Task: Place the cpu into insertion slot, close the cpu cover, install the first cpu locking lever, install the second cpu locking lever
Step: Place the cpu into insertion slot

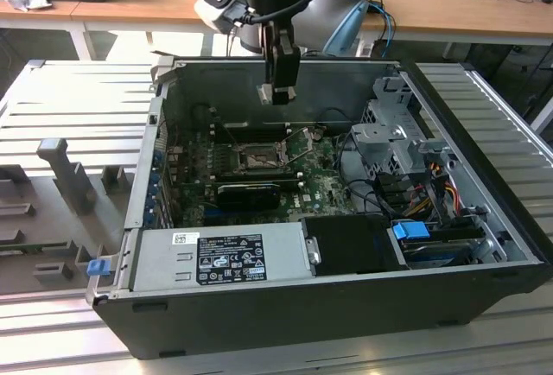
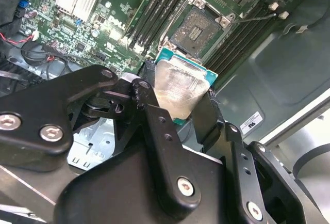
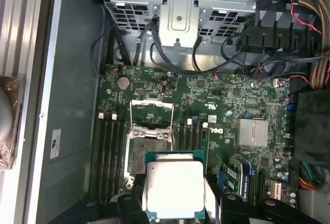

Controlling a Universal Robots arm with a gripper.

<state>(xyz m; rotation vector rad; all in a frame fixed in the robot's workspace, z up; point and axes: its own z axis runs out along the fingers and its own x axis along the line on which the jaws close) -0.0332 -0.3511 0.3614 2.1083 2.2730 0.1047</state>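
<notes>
Gripper [image 1: 277,92] is clamping the cpu [image 3: 172,188] edgewise, upper centre, exterior view. I'm holding it level for the insertion slot [image 3: 147,154] below.

**Materials / finish rundown**

cpu [image 3: 172,190]: smooth pale metal lid, soft sheen, teal laminate rim.
gripper [image 2: 179,94]: matt black links, bright screw heads.
insertion slot [image 3: 147,154]: dark frame, fine-grained brownish pin field.
cpu cover [image 3: 151,111]: thin bare grey sheet metal.
motherboard [image 3: 216,97]: green lacquered board, slight gloss.
heatsink [image 3: 252,132]: finned silvery metal.
case [image 1: 302,314]: dark grey, matt painted.
drive cage [image 3: 178,7]: bare stamped steel, perforated.
power supply [image 1: 164,258]: plain grey metal, paper label.
table [image 1: 78,98]: ribbed pale metal.
</notes>
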